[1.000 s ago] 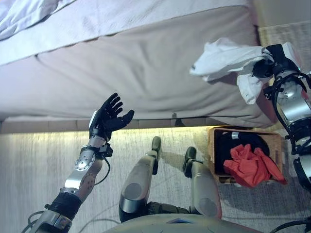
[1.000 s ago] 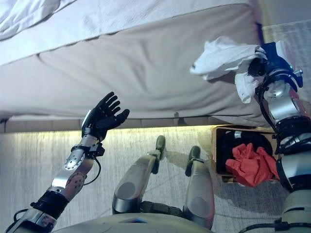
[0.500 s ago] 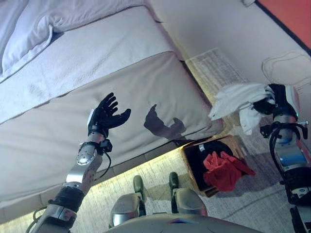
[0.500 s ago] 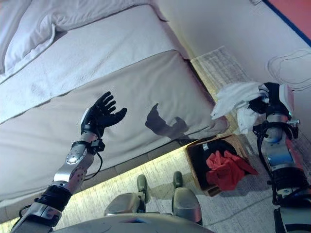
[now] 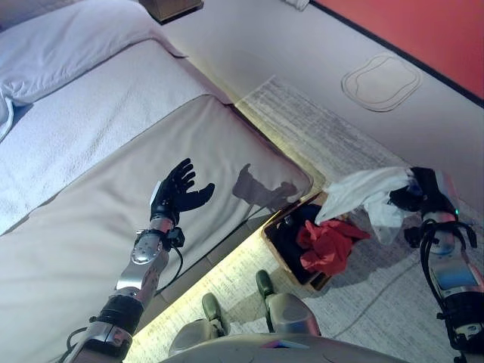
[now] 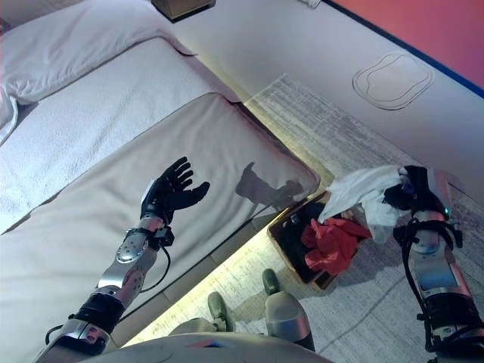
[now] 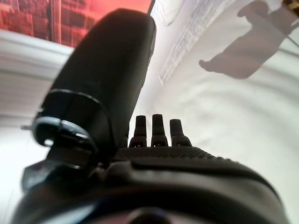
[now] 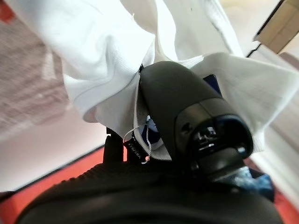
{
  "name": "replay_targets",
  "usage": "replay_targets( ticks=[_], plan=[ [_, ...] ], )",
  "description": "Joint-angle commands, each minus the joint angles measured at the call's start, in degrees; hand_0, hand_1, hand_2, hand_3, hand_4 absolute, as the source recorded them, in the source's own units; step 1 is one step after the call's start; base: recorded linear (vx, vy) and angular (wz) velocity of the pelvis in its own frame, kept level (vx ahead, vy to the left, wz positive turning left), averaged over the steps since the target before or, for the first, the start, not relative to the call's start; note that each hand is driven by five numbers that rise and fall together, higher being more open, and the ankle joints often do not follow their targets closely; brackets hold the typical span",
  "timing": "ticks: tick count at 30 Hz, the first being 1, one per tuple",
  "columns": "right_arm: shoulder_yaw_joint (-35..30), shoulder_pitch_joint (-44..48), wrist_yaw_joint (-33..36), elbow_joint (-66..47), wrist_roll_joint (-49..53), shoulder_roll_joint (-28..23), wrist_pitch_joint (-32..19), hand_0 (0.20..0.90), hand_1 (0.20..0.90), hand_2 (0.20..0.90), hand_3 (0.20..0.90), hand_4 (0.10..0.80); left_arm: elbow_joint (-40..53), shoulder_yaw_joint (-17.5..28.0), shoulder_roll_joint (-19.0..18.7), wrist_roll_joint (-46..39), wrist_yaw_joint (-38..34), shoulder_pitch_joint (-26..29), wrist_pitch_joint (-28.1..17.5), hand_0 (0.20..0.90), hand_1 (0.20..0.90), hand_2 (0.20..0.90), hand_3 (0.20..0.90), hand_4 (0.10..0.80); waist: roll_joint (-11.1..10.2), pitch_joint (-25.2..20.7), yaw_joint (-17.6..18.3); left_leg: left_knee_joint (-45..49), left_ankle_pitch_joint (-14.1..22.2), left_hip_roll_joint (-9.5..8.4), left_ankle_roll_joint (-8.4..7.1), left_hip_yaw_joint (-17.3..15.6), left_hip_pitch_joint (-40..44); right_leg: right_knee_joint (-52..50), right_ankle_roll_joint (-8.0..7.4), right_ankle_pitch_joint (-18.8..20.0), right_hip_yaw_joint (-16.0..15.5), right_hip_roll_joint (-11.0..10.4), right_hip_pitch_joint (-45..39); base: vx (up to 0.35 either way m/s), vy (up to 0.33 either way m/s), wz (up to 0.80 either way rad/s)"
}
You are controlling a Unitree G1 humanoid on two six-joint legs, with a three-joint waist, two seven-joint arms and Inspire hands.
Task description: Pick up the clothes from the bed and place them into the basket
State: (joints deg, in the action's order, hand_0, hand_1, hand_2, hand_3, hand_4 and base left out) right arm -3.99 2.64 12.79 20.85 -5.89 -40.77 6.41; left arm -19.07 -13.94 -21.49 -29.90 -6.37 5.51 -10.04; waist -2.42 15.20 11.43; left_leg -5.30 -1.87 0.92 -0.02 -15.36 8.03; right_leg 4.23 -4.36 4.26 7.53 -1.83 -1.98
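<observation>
Pale grey bedding covers the bed (image 5: 113,144), smooth and slightly quilted, with a plump pillow (image 5: 68,45) at its head; a woven grey rug (image 5: 333,151) lies beside it and a red strip runs along the far wall.

From the left eye, the left hand (image 5: 178,193) hangs over the mattress with fingers spread and holding nothing. A rectangular wooden basket (image 5: 274,243) stands at the bed's corner, holding a crumpled red garment (image 5: 325,242) over dark cloth. The right hand (image 5: 423,195) clutches a limp white garment (image 5: 367,195), which hangs just above the basket's far side.

The right eye shows the same layout.

At the left wrist, straight dark fingers (image 7: 158,129) point at bare sheet.

At the right wrist, the thumb (image 8: 175,95) pins ribbed white fabric; a small sewn label shows, its print unreadable.
</observation>
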Motion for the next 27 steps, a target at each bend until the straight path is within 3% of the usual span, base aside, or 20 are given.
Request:
replay_targets(
  ticks=[1,15,16,17,18,19,27],
  plan=[
    [-0.8,4.1,1.6,3.1,-0.3,-3.1,-2.4,0.300,0.300,0.300,0.200,0.100,-0.7,-1.7,0.4,2.0,1.4,2.7,-5.0,0.900,0.900,0.900,0.900,0.800,0.3,-6.8,-0.4,4.1,9.3,0.41,1.55,0.8,-0.3,-3.3,-1.98,0.0,-1.1,0.1,4.8,-0.022,-0.033,-0.10],
    [7.6,13.3,2.9,14.6,1.8,-1.3,-3.9,0.309,0.309,0.309,0.211,0.111,-1.8,-5.1,0.6,2.4,2.1,6.3,-4.8,0.900,0.900,0.900,0.900,0.800,2.8,-4.3,-1.0,5.3,10.0,-0.07,1.42,-0.1,-1.6,-3.1,-2.27,0.4,-1.3,-0.6,6.2,-0.044,-0.026,-0.05],
    [8.3,14.2,3.1,15.6,2.0,-1.4,-3.9,0.462,0.462,0.462,0.389,0.289,-1.9,-5.3,0.7,2.3,2.2,6.4,-5.1,0.900,0.900,0.900,0.900,0.800,3.1,-4.1,-1.1,5.2,10.0,-0.15,1.40,0.0,-1.8,-2.9,-2.30,0.5,-1.2,-0.7,6.2,0.000,0.000,0.00],
    [8.8,14.8,3.3,16.4,1.9,-1.4,-3.9,0.514,0.514,0.514,0.450,0.350,-2.2,-5.4,0.8,2.3,2.3,6.5,-5.3,0.900,0.900,0.900,0.900,0.800,3.2,-3.9,-1.2,5.2,9.9,-0.20,1.40,0.1,-1.9,-2.8,-2.30,0.5,-1.2,-0.7,6.2,0.000,0.000,0.00],
    [9.3,15.4,3.5,17.2,2.0,-1.4,-3.6,0.785,0.785,0.785,0.765,0.665,-2.2,-5.5,0.8,2.3,2.3,6.6,-5.3,0.900,0.900,0.900,0.900,0.800,3.4,-3.7,-1.3,5.0,9.9,-0.29,1.37,0.2,-1.9,-2.6,-2.27,0.5,-1.2,-0.8,6.1,-0.016,-0.017,0.03],
    [9.4,15.5,3.6,17.6,1.9,-1.4,-3.6,0.900,0.900,0.900,0.900,0.800,-2.3,-5.5,0.8,2.1,2.5,6.6,-5.4,0.900,0.900,0.900,0.900,0.800,3.6,-3.7,-1.4,5.0,9.8,-0.30,1.34,0.3,-1.9,-2.5,-2.28,0.5,-1.3,-0.8,6.0,0.000,0.000,0.00],
    [9.9,14.5,4.9,18.1,1.0,-0.3,-2.2,0.900,0.900,0.900,0.900,0.800,-2.1,-5.5,-0.2,1.7,3.5,5.0,-5.2,0.900,0.900,0.900,0.900,0.800,4.3,-4.2,-2.2,3.3,9.1,-0.49,1.13,1.3,-1.3,-1.5,-2.37,0.6,-2.3,-1.2,5.2,0.018,-0.018,0.05]
  ],
)
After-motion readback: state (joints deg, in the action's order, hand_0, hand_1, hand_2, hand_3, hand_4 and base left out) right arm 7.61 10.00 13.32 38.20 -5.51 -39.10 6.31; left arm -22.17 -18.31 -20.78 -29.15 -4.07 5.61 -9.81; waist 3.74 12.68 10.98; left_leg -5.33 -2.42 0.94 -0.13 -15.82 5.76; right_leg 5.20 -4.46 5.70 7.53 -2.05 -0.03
